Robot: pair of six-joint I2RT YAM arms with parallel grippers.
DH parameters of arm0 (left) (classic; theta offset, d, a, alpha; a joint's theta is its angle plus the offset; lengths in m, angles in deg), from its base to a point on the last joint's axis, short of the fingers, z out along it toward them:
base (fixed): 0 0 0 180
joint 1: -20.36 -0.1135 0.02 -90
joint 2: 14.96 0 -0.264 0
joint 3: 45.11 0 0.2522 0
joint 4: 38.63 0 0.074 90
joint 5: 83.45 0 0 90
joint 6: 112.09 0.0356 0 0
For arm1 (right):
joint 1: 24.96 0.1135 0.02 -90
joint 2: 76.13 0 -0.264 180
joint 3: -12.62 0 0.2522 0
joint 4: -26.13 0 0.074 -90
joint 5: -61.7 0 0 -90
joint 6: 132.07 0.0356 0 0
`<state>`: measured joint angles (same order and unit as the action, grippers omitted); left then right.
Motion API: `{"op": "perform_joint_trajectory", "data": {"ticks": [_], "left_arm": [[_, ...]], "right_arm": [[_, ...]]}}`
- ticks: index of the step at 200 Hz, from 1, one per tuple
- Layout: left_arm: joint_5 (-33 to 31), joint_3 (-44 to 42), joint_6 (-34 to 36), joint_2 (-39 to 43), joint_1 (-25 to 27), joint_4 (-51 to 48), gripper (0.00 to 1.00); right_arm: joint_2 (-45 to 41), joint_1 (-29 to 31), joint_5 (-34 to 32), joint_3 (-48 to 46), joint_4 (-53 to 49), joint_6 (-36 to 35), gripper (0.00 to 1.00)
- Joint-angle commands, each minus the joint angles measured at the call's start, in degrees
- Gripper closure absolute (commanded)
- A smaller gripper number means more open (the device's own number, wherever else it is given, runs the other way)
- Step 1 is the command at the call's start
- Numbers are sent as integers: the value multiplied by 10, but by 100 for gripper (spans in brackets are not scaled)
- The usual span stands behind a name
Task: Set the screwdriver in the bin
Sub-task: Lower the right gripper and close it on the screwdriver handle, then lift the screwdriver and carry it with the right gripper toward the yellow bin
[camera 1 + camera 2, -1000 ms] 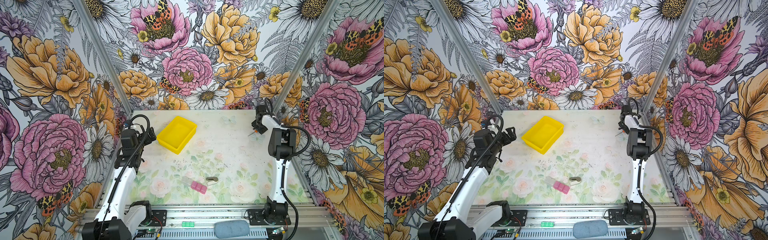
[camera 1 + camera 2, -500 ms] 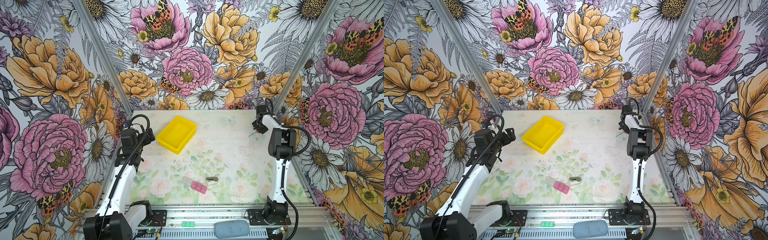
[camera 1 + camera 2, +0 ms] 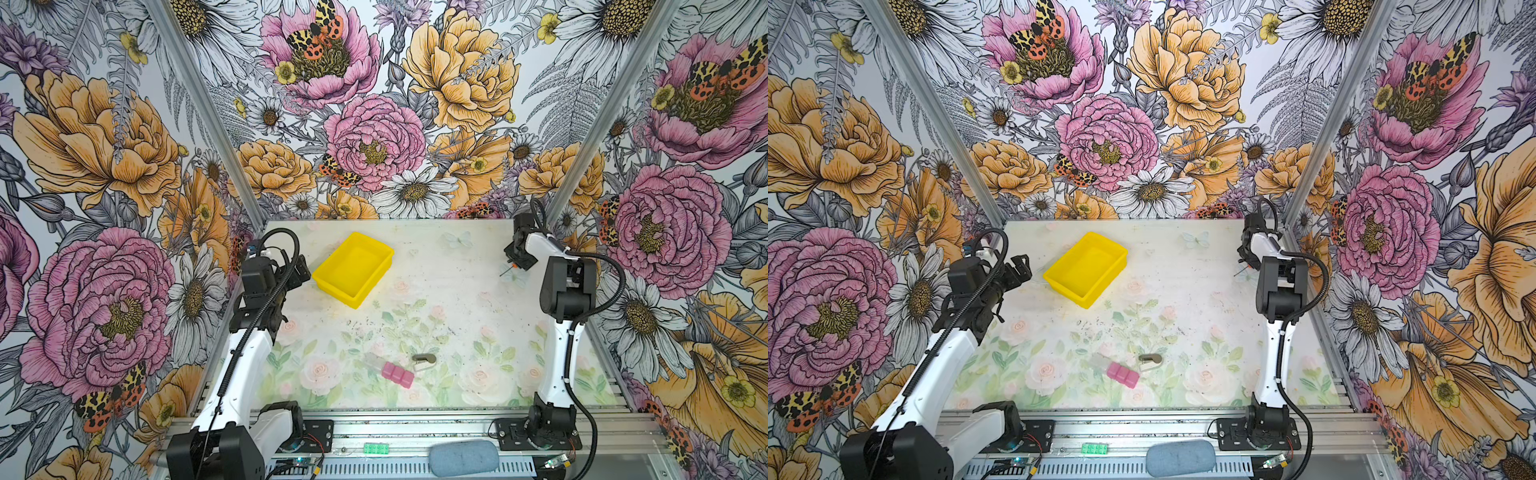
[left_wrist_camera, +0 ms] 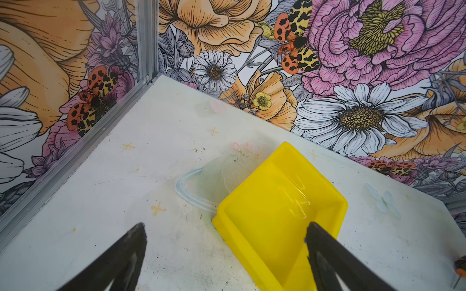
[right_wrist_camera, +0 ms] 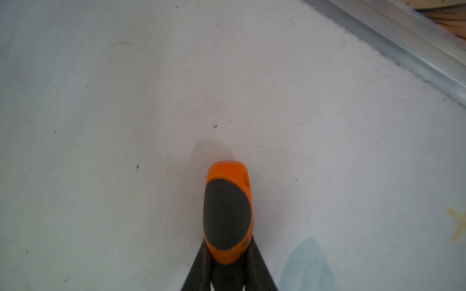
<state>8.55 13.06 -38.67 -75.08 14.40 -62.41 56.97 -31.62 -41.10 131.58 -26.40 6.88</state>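
The right gripper (image 5: pixel 227 254) is closed narrow on the screwdriver (image 5: pixel 227 214), its black fingers (image 5: pixel 200 267) pinching the orange-and-black handle from either side (the shaft is hidden behind the handle in the wrist view). In both top views the screwdriver sits at the far right of the table (image 3: pixel 436 282), near the wall rail, its thin shaft slanting down; whether the tip touches the surface I cannot tell. The bin (image 3: pixel 353 266) lies well apart, at the far left. The left gripper (image 4: pixel 225 224) hangs just beside the bin, jaws spread wide
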Motion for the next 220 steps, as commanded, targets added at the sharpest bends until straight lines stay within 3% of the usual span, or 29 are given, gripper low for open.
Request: {"op": "perform_joint_trajectory", "data": {"ticks": [1, 121, 220], "left_arm": [[12, 22, -1, -11, 6, 18, 1], [-10, 25, 4, -32, 28, -1, 1], [-1, 23, 29, -44, 47, -10, 1]], "right_arm": [[-31, 10, 47, -47, 6, -22, 100], [-152, 93, 150, -192, 73, -95, 100], [-246, 148, 233, -218, 87, -114, 100]]}}
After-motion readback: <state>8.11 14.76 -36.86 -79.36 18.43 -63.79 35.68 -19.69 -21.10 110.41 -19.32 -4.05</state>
